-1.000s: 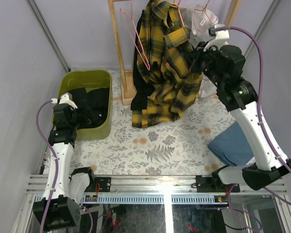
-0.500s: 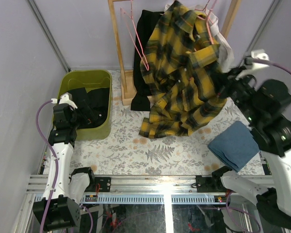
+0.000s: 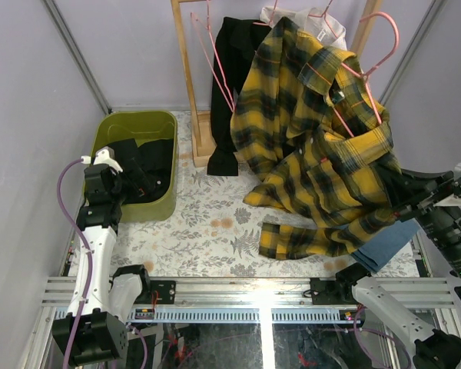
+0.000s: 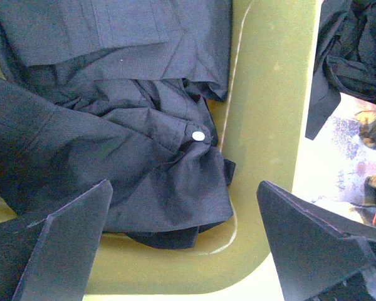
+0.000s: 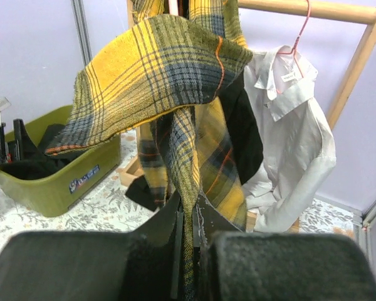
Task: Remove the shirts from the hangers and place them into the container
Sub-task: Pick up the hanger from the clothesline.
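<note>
My right gripper (image 5: pixel 191 200) is shut on a fold of the yellow-and-black plaid shirt (image 5: pixel 156 69). In the top view it sits at the right edge (image 3: pixel 403 201), with the plaid shirt (image 3: pixel 315 154) stretched towards it. A pink hanger (image 3: pixel 369 69) is still inside the collar. A black shirt (image 3: pixel 232 77) and a white shirt (image 3: pixel 307 19) hang at the rack. The olive-green container (image 3: pixel 131 117) at left holds a crumpled black shirt (image 4: pixel 113 125). My left gripper (image 4: pixel 183 188) hangs open above it, over the container's near wall (image 4: pixel 263 94).
The light wooden rack (image 3: pixel 186 77) stands at the back, with bare pink hangers (image 3: pixel 215 54) on it. A folded blue cloth (image 3: pixel 384 238) lies at the near right, partly under the plaid shirt. The table has a leaf-patterned cover (image 3: pixel 207 231).
My right arm has swung from the rack to the near right, dragging the plaid shirt and its hanger out and slightly up with it. The left arm has not moved.
</note>
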You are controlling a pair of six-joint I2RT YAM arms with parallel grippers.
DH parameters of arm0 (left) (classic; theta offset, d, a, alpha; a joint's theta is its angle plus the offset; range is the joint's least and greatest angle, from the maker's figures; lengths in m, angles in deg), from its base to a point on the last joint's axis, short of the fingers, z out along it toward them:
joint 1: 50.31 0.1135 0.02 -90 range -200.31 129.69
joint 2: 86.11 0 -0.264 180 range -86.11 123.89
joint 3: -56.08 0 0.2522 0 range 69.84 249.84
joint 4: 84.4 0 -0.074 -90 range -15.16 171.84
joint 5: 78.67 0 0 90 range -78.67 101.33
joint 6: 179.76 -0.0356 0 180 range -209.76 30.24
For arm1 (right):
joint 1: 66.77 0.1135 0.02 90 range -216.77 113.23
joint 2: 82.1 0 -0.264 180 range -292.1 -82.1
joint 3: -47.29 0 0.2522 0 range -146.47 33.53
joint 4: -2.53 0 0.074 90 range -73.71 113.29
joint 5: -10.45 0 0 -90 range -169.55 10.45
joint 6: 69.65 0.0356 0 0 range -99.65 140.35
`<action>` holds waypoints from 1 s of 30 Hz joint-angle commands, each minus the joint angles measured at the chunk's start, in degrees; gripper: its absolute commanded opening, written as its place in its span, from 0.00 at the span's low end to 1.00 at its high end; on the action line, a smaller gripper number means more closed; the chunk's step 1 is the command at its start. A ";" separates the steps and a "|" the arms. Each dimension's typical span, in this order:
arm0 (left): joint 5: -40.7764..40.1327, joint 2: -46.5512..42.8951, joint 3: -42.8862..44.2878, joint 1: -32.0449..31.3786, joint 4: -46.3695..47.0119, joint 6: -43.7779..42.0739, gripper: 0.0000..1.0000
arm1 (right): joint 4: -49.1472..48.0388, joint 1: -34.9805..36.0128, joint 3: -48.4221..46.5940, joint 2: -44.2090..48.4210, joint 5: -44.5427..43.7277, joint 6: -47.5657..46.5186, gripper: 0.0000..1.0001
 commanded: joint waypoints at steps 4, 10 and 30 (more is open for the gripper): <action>0.00 0.27 1.02 0.31 0.26 -0.92 1.00 | 2.39 0.15 -0.30 -1.00 -4.23 -7.97 0.00; 0.33 0.18 0.96 0.26 0.19 -0.88 1.00 | 3.22 0.11 3.65 0.10 4.52 -11.87 0.00; -4.65 -5.93 7.46 0.23 -4.76 2.09 1.00 | -24.52 0.09 8.44 2.13 34.02 -5.73 0.00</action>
